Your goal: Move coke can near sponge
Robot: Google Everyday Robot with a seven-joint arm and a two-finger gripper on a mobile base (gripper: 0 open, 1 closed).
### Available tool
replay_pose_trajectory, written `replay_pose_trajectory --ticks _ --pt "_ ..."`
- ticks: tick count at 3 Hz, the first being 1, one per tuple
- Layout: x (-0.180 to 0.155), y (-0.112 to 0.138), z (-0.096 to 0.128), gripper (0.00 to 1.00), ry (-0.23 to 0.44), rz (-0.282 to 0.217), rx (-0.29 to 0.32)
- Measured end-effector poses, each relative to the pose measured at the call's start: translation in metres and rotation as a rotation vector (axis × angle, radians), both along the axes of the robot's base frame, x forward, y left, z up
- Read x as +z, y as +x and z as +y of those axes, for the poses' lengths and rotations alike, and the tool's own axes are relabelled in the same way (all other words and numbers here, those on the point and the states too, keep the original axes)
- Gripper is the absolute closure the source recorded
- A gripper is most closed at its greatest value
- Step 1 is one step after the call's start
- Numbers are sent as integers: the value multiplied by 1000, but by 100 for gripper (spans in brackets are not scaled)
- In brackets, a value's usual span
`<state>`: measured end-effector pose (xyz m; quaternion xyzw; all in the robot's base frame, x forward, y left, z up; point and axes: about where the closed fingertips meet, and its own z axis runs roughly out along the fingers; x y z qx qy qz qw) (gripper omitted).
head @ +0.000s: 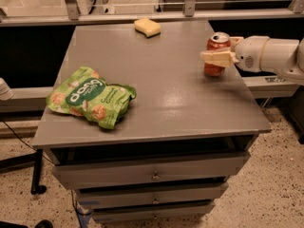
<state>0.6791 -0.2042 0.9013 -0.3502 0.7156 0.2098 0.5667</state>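
Note:
The red coke can (214, 69) stands upright near the right edge of the grey table (161, 94), toward the back. My gripper (218, 51) reaches in from the right on a white arm (268, 55) and sits right at the can, at about its mid height, with part of it crossing the can's front. The pale yellow sponge (147, 27) lies at the back edge of the table, left of the can and well apart from it.
A green crinkled snack bag (90, 98) lies on the front left of the table. Drawers (152, 175) sit below the tabletop. A metal rail (142, 17) runs behind the table. The table's right edge is just beyond the can.

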Motion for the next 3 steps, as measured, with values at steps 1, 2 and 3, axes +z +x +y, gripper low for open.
replay_pose_trajectory --ticks 1,2,3 --pt "23 5 0 86 -24 -74 13" --pt "61 8 -12 100 -66 -142 -6" --pt "61 8 -12 100 -66 -142 -6"
